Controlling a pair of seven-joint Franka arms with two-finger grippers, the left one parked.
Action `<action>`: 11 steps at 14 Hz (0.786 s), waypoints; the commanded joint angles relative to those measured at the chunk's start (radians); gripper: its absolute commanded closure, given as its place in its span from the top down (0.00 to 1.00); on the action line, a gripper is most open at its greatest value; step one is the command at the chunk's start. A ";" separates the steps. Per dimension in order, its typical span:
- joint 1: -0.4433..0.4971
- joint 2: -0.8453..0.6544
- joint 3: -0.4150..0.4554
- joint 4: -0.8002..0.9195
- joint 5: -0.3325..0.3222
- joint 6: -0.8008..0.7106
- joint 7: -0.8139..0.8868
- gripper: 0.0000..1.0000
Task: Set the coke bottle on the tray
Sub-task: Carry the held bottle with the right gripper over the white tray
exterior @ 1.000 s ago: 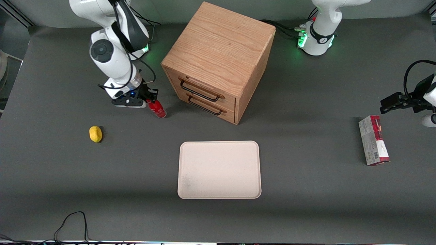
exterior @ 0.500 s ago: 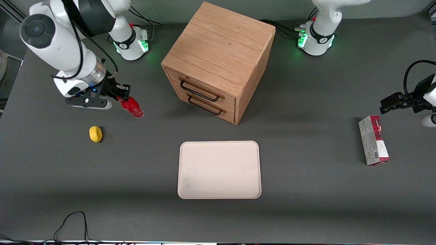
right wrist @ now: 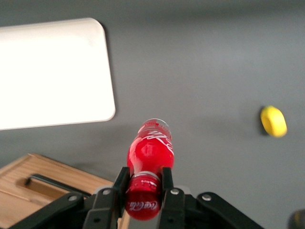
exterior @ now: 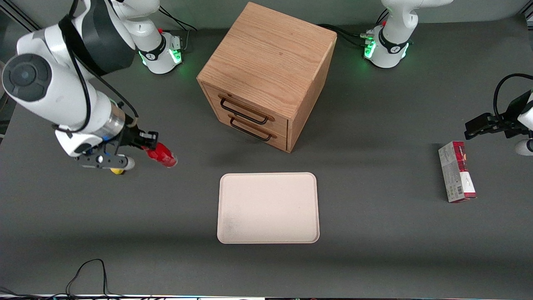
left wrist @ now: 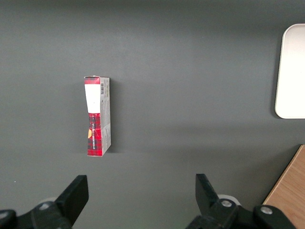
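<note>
— Where's the bottle?
— In the claw, clamped at the neck, lifted off the worktop.
— And the tray?
— Well apart from the claw, nearer the front camera, toward the parked arm.

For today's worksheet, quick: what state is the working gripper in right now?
Gripper: shut on the coke bottle at its cap end, held above the table, not yet over the tray.
</note>
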 commanded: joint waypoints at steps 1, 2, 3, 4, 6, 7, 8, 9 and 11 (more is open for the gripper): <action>0.010 0.198 0.086 0.295 -0.088 -0.057 0.030 0.00; 0.007 0.252 0.135 0.349 -0.129 -0.054 0.030 0.00; 0.006 0.296 0.163 0.385 -0.154 -0.036 0.031 0.00; 0.007 0.330 0.172 0.400 -0.161 0.001 0.047 0.00; 0.030 0.361 0.175 0.400 -0.176 0.095 0.118 0.00; 0.038 0.378 0.183 0.400 -0.214 0.116 0.149 0.00; 0.039 0.399 0.221 0.400 -0.260 0.132 0.163 0.00; 0.039 0.418 0.247 0.403 -0.309 0.150 0.188 0.00; 0.047 0.450 0.260 0.402 -0.332 0.213 0.218 0.00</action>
